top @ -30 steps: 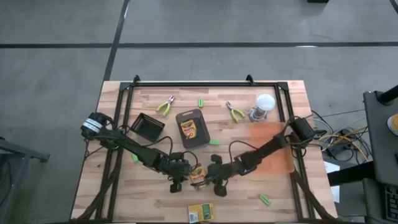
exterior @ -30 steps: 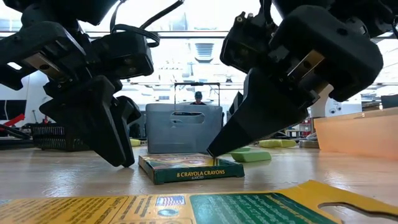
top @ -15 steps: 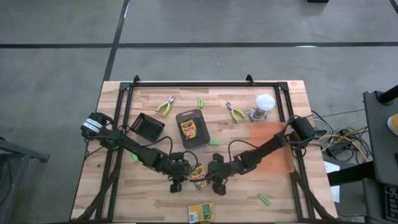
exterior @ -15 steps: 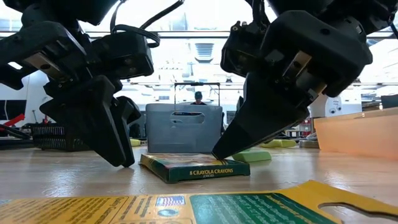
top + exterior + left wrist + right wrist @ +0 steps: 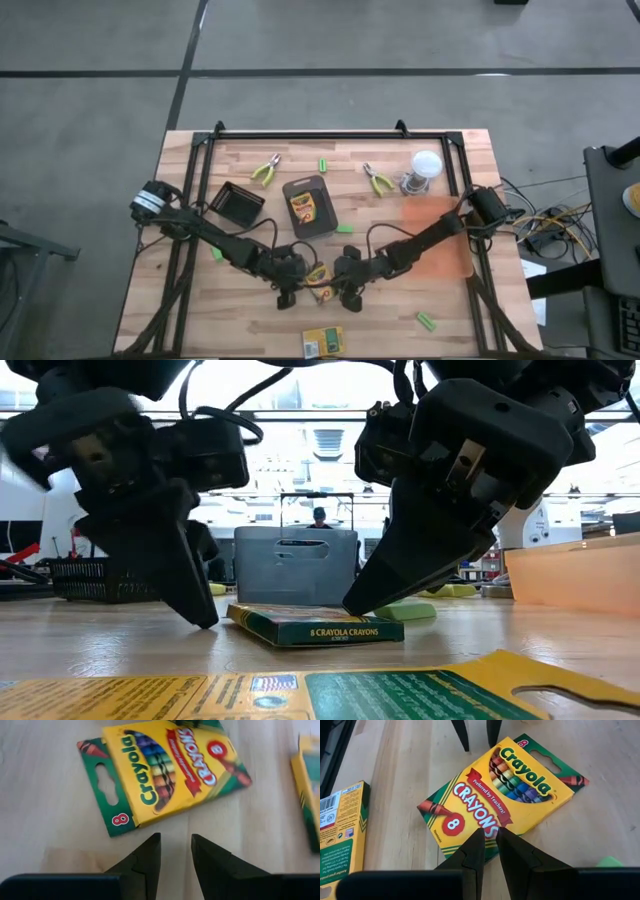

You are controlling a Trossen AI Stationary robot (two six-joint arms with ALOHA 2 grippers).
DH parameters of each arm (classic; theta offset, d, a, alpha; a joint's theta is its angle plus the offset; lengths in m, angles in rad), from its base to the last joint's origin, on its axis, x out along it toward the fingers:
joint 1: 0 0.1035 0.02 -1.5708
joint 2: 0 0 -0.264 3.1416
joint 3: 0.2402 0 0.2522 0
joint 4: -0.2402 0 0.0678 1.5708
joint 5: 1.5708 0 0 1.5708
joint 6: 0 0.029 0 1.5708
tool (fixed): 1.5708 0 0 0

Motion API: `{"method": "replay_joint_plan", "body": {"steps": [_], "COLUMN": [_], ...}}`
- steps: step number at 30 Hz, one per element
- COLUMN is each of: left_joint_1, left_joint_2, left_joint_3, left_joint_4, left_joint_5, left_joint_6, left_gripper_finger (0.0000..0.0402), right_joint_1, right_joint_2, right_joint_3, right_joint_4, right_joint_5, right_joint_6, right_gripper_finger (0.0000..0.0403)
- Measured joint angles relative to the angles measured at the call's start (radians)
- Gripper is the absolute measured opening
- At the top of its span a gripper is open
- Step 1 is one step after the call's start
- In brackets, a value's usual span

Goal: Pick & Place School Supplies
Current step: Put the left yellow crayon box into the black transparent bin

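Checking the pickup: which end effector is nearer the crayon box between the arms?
Right. The right end effector sits over the crayon box edge; the left end effector stands just off it.

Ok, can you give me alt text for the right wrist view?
A Crayola crayon box lies face-up on the wooden table, with the right gripper nearly shut, its fingers over the box's near edge. The left gripper shows beyond it; another crayon box lies at the frame's edge.

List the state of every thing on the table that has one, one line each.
Crayon box between the grippers: flat on the table, face up, unheld.
Crayon box in the grey tray: lying inside.
Crayon box at the near edge: flat.
Jar: upright, lid on.
Left gripper: slightly open, empty.
Right gripper: nearly shut, tips over the box.
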Motion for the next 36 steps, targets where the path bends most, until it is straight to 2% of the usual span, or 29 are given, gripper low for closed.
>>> {"method": "replay_joint_plan", "body": {"steps": [9, 13, 18, 22, 36], "left_joint_1": [-0.006, -0.017, -0.026, -0.031, -0.071], "left_joint_2": [0.000, 0.001, 0.002, 0.002, 0.001], "left_joint_3": [0.000, -0.002, -0.002, -0.002, -0.001], "left_joint_4": [0.023, 0.057, 0.143, 0.145, 0.109], "left_joint_5": [0.019, 0.024, -0.077, -0.175, -0.138], "left_joint_6": [-0.430, -0.556, -0.626, -0.673, -0.749], "left_gripper_finger": [0.0116, 0.0116, 0.0116, 0.0116, 0.0116], "right_joint_1": [0.000, 0.000, 0.000, 0.000, -0.001], "right_joint_2": [0.002, 0.002, 0.002, 0.002, 0.002], "right_joint_3": [-0.001, -0.002, -0.002, -0.002, -0.003], "right_joint_4": [0.000, 0.000, 0.000, 0.000, -0.001], "right_joint_5": [0.000, 0.000, 0.000, 0.000, 0.001], "right_joint_6": [-0.001, -0.002, -0.003, -0.006, -0.006], "right_gripper_finger": [0.0056, 0.0056, 0.0056, 0.0056, 0.0057]}}
